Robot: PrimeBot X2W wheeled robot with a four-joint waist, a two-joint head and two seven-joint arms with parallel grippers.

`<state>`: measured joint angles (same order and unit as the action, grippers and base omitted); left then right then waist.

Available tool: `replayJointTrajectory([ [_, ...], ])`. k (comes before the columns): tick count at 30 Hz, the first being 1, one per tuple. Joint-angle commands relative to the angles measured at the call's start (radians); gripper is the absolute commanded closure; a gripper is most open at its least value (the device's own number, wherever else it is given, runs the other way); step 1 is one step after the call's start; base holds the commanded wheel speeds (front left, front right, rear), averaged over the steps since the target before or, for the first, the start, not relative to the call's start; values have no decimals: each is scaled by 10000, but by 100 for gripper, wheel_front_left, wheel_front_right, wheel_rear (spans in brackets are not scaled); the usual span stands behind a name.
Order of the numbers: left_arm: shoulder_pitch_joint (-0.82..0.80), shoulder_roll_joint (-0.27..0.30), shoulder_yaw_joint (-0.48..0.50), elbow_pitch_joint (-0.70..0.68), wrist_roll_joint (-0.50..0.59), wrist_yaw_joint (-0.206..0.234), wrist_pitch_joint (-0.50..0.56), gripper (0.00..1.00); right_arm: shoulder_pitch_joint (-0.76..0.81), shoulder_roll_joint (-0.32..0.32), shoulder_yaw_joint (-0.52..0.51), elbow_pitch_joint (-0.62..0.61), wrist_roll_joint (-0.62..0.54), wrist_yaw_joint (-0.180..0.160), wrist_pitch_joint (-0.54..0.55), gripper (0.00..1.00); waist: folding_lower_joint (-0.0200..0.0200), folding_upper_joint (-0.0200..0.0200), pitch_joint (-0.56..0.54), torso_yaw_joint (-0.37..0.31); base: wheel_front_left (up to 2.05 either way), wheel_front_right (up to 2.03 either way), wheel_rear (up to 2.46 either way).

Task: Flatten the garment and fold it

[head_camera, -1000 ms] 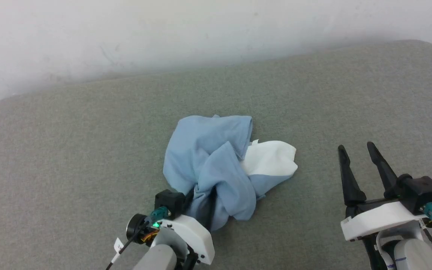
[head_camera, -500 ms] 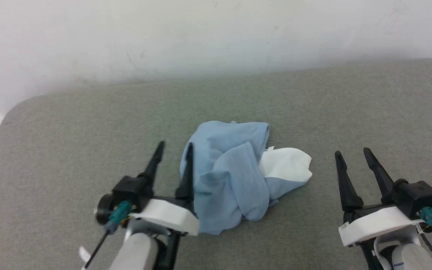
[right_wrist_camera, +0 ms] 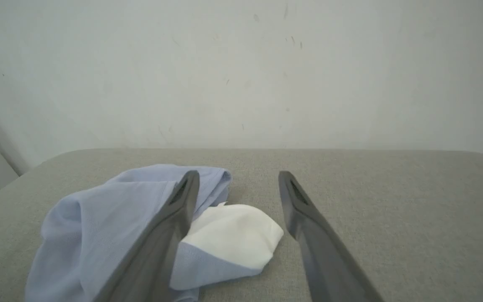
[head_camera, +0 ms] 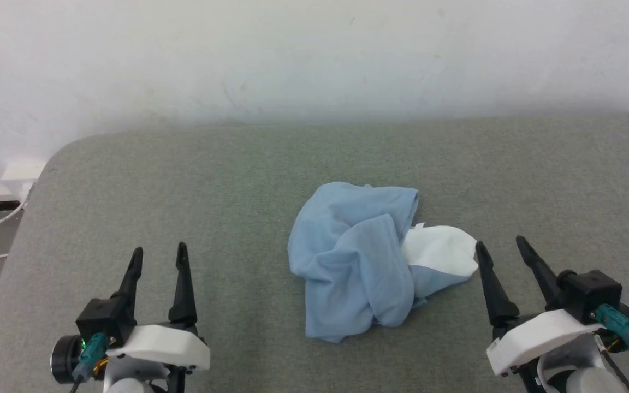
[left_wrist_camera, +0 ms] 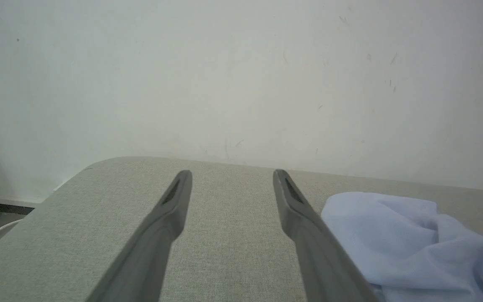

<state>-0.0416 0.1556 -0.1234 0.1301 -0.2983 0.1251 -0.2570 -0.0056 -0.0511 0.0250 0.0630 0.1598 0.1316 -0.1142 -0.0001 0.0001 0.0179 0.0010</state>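
Your left gripper (head_camera: pixel 159 248) is out of the garment (head_camera: pixel 347 262): a second back its fingers are buried in the cloth at the heap's 7 o'clock corner, and now they stand spread and empty, well apart from it toward 8 o'clock. That corner now lies loose on the table (head_camera: pixel 183 180). Your right gripper (head_camera: pixel 500 243) now has its near fingertip just beside the white patch (head_camera: pixel 440 252) at 3 o'clock (the head camera has swung too, so the whole scene sits shifted).
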Motion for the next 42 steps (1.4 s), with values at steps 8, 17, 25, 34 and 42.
replayJointTrajectory([
  [8, 339, 142, -171, -323, -61, -130, 58, 0, -474, 9, 952, 800, 347, -9, 2207, 0, 1, -1, 41, 753, 0, 0, 0],
  [17, 234, -22, -376, -332, -172, -192, 58, 0, -1597, -228, 1871, 1684, 1199, -9, 5097, 0, 1, -1, 146, 1249, 0, 0, 0],
  [25, 204, -97, -399, -175, -257, -209, 27, 0, -1816, -394, 2234, 1835, 2006, -9, 6527, 100, 1, -1, 165, 1372, 0, 0, 0],
  [34, 230, -61, -313, -122, -273, -161, -7, 0, -1831, -672, 1663, 253, 1208, -9, 4311, 100, 1, -1, 115, 1006, 0, 0, 0],
  [42, 278, -118, -359, -120, -297, -167, -23, 0, 348, -409, -105, -1062, 562, -9, 4157, 100, 1, -1, 48, 562, 0, 0, 0],
])
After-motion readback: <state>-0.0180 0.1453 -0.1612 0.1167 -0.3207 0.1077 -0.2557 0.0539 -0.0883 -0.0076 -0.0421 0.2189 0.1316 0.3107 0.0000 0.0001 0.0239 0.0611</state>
